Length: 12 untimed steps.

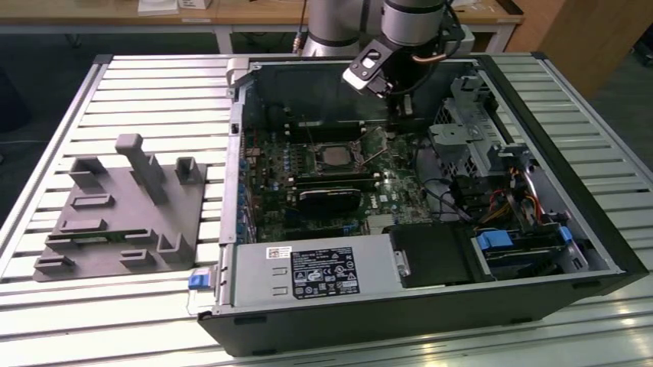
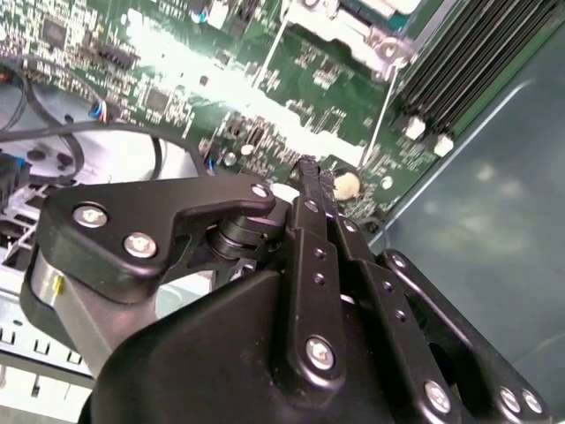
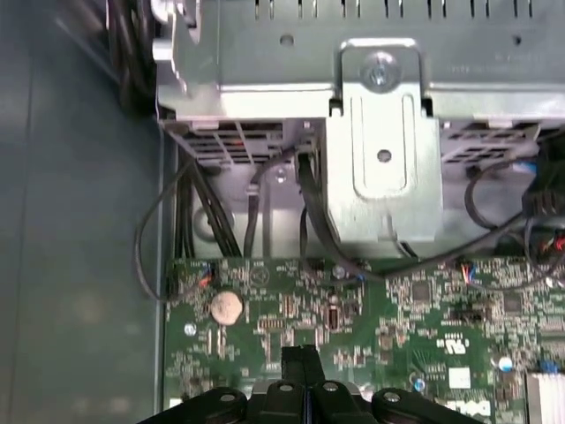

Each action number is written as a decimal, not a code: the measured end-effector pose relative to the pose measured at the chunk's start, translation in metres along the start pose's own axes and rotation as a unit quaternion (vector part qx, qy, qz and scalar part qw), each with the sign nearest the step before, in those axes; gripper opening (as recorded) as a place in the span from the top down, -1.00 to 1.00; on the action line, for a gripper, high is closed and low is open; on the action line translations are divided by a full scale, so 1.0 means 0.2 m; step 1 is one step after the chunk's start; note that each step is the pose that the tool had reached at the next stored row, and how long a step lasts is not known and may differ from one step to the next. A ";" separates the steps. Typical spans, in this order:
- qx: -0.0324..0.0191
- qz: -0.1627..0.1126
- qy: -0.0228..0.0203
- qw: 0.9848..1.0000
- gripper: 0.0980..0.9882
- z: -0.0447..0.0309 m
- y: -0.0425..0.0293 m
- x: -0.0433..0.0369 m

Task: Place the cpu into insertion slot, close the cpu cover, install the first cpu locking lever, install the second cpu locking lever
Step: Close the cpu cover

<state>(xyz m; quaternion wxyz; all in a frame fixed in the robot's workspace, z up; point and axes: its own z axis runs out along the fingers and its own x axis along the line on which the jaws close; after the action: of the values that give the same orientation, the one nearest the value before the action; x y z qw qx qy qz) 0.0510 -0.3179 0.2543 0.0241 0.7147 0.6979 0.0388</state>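
The insertion slot (image 1: 334, 155) sits in the green board (image 1: 306, 183) inside the open computer case. The silvery cpu cover (image 1: 314, 147) lies flat around it, and a dark grey square face shows in the cut-out; I cannot tell whether that is the cpu. Two thin metal levers (image 2: 383, 106) stand free beside the socket, one of them at the socket's corner (image 1: 381, 150). My gripper (image 1: 397, 124) hangs just past the socket's far right corner, close above the board. Its fingertips (image 2: 312, 170) are pressed together with nothing between them, as in the first wrist view (image 3: 300, 355).
Black memory slots (image 2: 459, 62) run beside the socket. A metal drive cage (image 3: 380, 132) with black cables (image 3: 190, 221) stands ahead of the fingers. A coin battery (image 3: 226, 306) sits on the board. A grey fixture block (image 1: 122, 206) rests on the slatted table at the exterior view's left.
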 end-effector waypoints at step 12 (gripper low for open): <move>0.000 0.000 -0.001 1.000 0.98 0.057 0.011 0.000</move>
<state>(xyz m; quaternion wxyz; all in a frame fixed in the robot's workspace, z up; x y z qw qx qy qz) 0.0543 -0.3178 0.2431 0.0249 0.7147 0.6980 0.0380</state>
